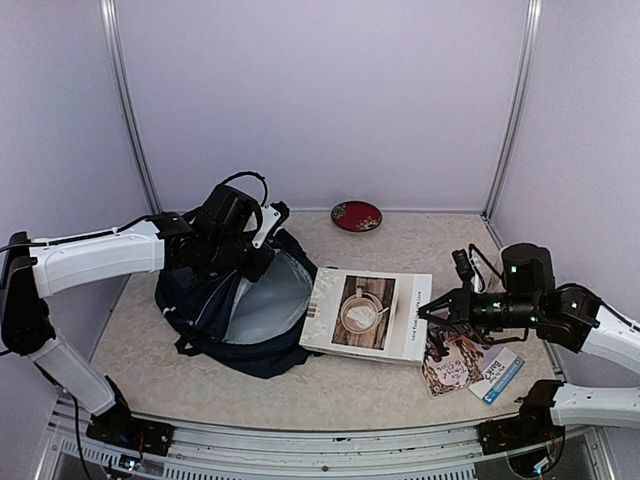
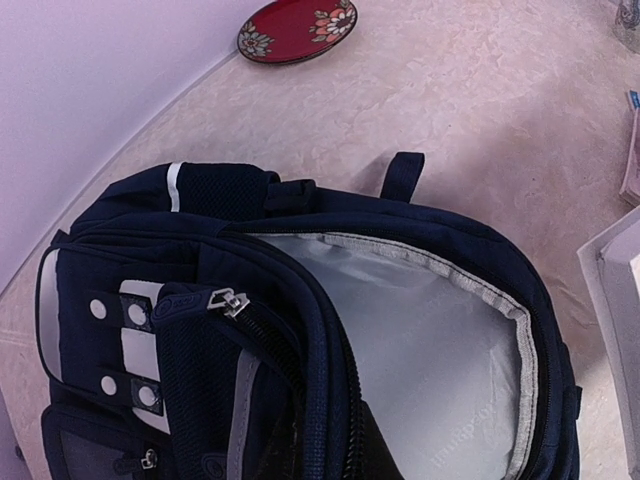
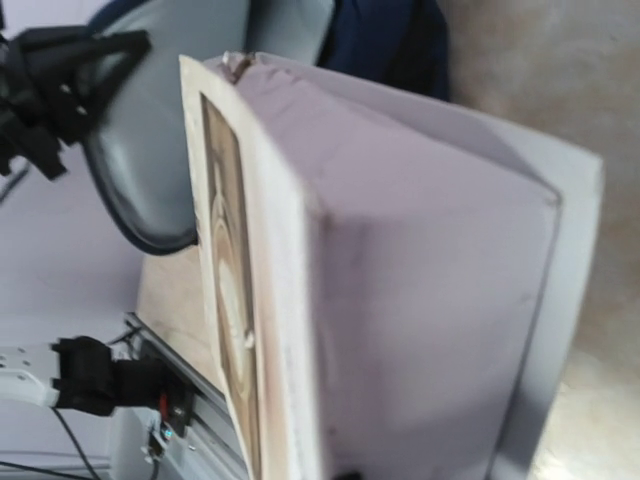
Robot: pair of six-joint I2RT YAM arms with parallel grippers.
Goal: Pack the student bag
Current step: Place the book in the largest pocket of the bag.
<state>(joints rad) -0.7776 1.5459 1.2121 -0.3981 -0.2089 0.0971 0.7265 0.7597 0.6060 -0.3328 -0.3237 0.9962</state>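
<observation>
- The student bag [image 1: 250,355] lies on the table [image 1: 330,390] with its mouth gaping wide and the grey lining [image 2: 420,350] showing.
- The left gripper [image 1: 258,240] sits at the bag's upper rim. Its jaws are pressed nearly together, apparently pinching the flap to prop the mouth up.
- The right gripper [image 1: 428,311] pinches the edge of the book [image 1: 365,312] farthest from the bag. The book's near edge lies just beside the bag's mouth.
- The bag looks soft, floppy and light while unfilled. Its mouth would likely sag shut if released, and a push may slide or bunch it.
- The best holds are probably the seamed zip rim or the top loop [image 2: 402,172]. The lining looks thin and slippery.
- 2 booklets [image 1: 455,365] lie beyond the book from the bag.
</observation>
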